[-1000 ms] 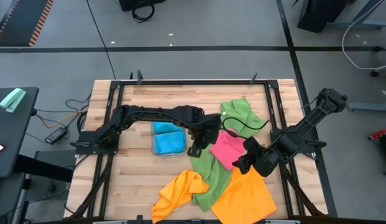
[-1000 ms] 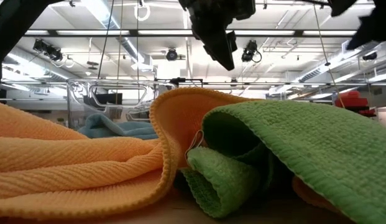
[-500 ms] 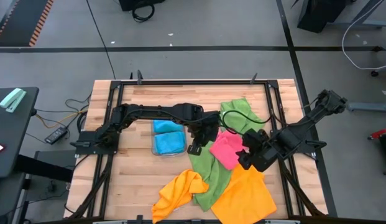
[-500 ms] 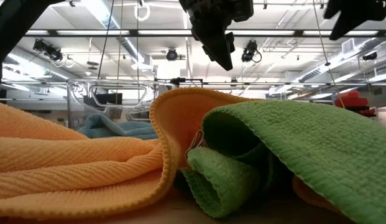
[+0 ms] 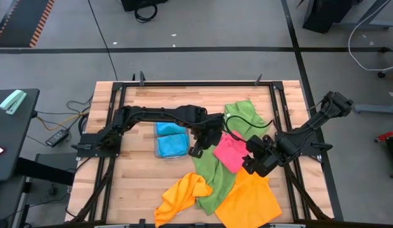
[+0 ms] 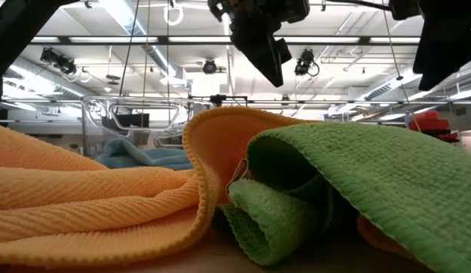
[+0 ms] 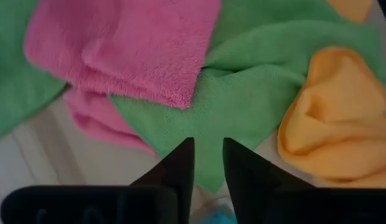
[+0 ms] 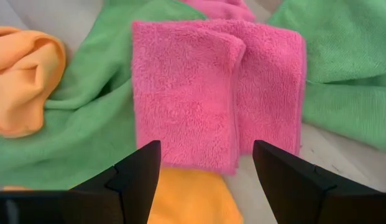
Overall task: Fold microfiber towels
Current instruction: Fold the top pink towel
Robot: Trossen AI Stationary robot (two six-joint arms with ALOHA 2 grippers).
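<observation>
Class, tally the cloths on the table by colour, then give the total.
Pink cloth: 1
Blue cloth: 1, in the clear tray
Green cloths: 2
Orange cloths: 2
Total: 6

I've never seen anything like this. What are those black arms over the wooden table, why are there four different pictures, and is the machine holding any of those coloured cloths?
It is a robot with two dark jointed arms, each ending in a two-fingered gripper. One picture looks straight down on the table. One sits at table height, peering across the cloths. The other two come from cameras on each arm's wrist, looking past its own fingers.

On the table lie microfiber towels: a folded pink towel, green towels, a crumpled orange towel and a flat orange towel. A blue towel lies in a small clear tray.

The left gripper hovers over a green towel beside the pink one, its jaws narrowly apart with nothing between them. The right gripper hangs above the pink towel, jaws wide open. Nothing is held.
</observation>
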